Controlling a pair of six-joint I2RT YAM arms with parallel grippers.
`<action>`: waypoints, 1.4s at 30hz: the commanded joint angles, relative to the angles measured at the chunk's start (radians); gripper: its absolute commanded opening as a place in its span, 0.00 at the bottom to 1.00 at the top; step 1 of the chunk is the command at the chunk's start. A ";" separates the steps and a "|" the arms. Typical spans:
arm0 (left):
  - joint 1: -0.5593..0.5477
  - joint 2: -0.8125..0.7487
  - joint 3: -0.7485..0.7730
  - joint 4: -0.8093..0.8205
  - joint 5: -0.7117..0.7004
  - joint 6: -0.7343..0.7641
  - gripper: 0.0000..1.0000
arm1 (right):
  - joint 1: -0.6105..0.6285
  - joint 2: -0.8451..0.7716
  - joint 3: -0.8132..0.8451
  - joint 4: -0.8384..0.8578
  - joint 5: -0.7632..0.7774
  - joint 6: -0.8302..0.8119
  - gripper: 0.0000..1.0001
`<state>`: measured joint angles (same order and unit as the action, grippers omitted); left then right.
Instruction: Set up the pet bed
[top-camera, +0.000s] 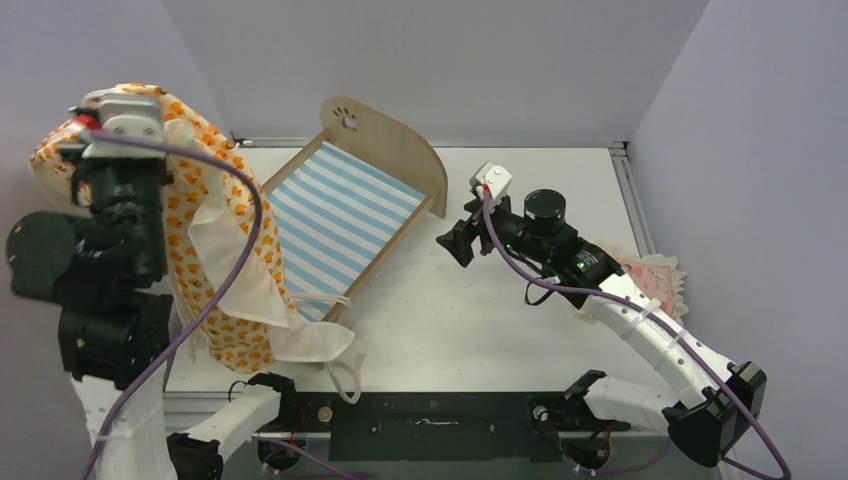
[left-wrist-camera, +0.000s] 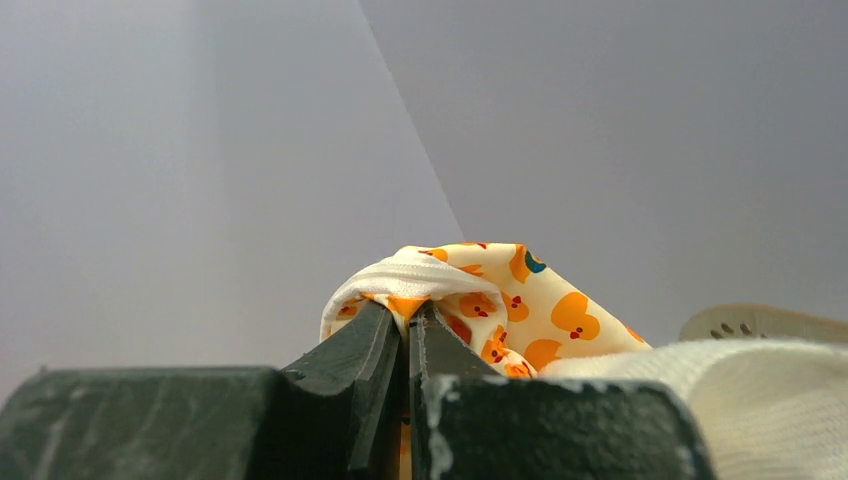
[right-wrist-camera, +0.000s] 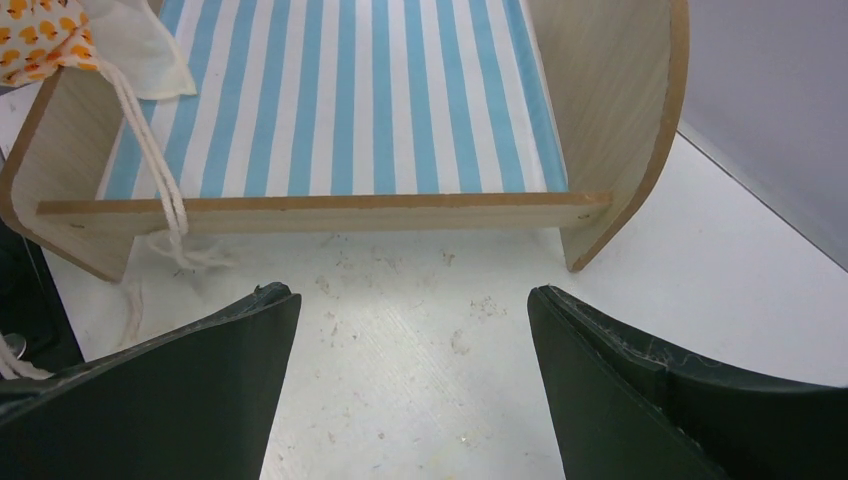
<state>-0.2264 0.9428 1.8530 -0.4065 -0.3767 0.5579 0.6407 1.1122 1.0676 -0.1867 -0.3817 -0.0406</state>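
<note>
The pet bed (top-camera: 340, 215) stands at an angle on the white table, its striped base bare and its arched headboard (top-camera: 388, 140) at the far end. The orange-patterned mattress (top-camera: 215, 255) hangs raised at the bed's left side, its lower ruffle draped over the bed's near corner. My left gripper (top-camera: 112, 150) is held high at the far left, shut on the mattress's top edge (left-wrist-camera: 470, 290); the left wrist view has its fingertips (left-wrist-camera: 410, 322) pinching the fabric. My right gripper (top-camera: 452, 240) hovers open and empty just right of the bed, facing the bed's side rail (right-wrist-camera: 320, 205) across bare table (right-wrist-camera: 412, 293).
A pink frilled pillow (top-camera: 655, 272) lies on the table at the right, partly under the right arm. White cords (top-camera: 345, 372) from the mattress trail by the bed's near corner and over its rail (right-wrist-camera: 165, 190). Grey walls close in behind and at both sides.
</note>
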 joint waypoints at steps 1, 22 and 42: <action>-0.002 0.153 -0.076 -0.009 0.089 0.098 0.00 | -0.008 -0.046 -0.027 0.046 0.003 -0.006 0.87; -0.251 0.572 -0.147 0.123 0.189 -0.387 0.93 | -0.051 0.083 -0.028 0.069 0.224 0.041 0.89; -0.223 -0.192 -0.686 -0.505 -0.090 -1.019 0.96 | -0.185 0.797 0.448 0.386 0.025 -0.063 0.69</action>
<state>-0.4561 0.8192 1.1851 -0.7769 -0.4232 -0.3454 0.4534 1.8610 1.4311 0.0868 -0.2569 -0.0784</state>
